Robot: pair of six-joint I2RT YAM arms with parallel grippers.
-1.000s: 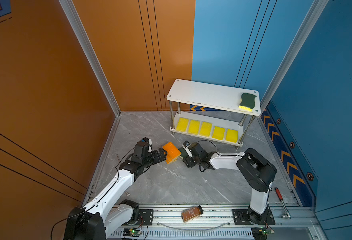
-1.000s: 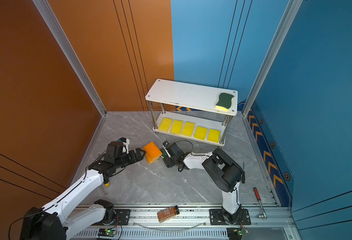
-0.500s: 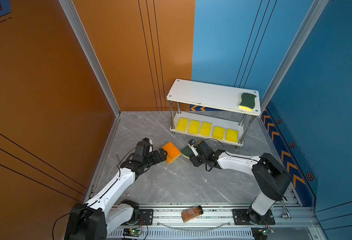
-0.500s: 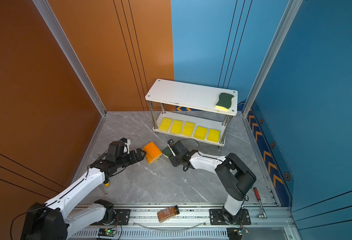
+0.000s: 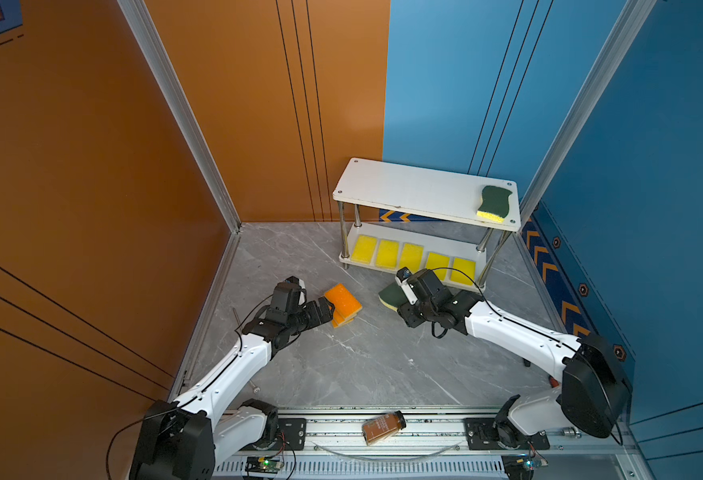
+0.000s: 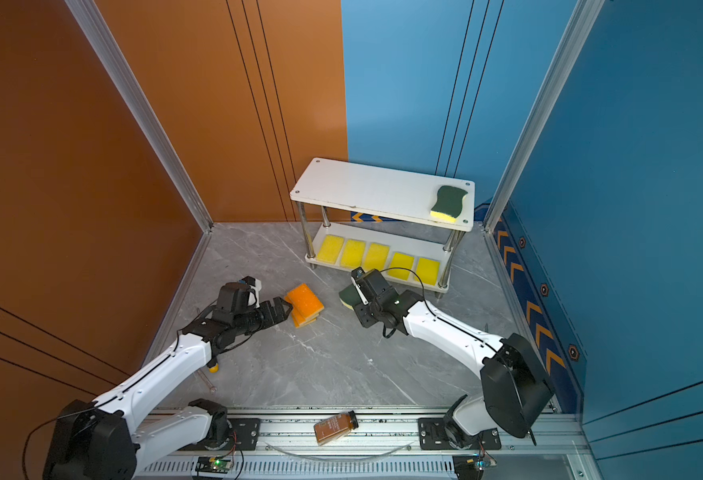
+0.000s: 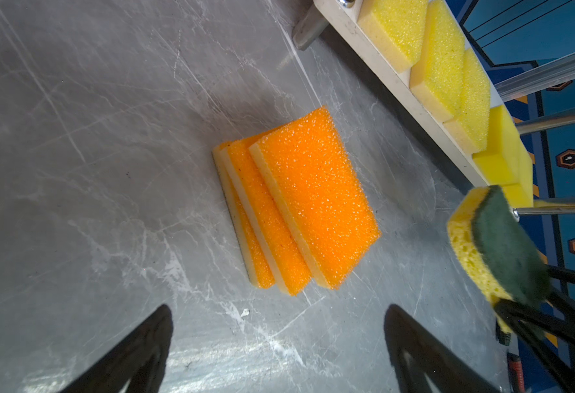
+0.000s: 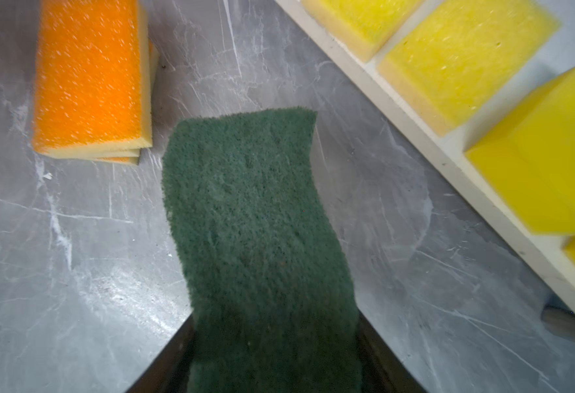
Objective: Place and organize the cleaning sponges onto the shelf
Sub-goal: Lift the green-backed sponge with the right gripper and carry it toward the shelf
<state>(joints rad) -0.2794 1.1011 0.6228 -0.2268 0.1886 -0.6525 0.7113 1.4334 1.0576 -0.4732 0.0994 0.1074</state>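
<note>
The shelf stands at the back right. Several yellow cleaning sponges line its lower board, and one green-topped sponge lies on the top board's right end. Three orange-topped sponges lie fanned in a stack on the floor. My left gripper is open, just short of that stack. My right gripper is shut on a second green-topped sponge, held tilted before the shelf's lower board.
A brown bottle lies on the front rail. Orange walls close in the left and back, blue walls the back right and right. The shelf's metal posts stand close to the held sponge.
My right gripper has closed on the green-topped sponge and carried it right, away from the orange stack toward the shelf. The left gripper has stayed open beside the stack.
</note>
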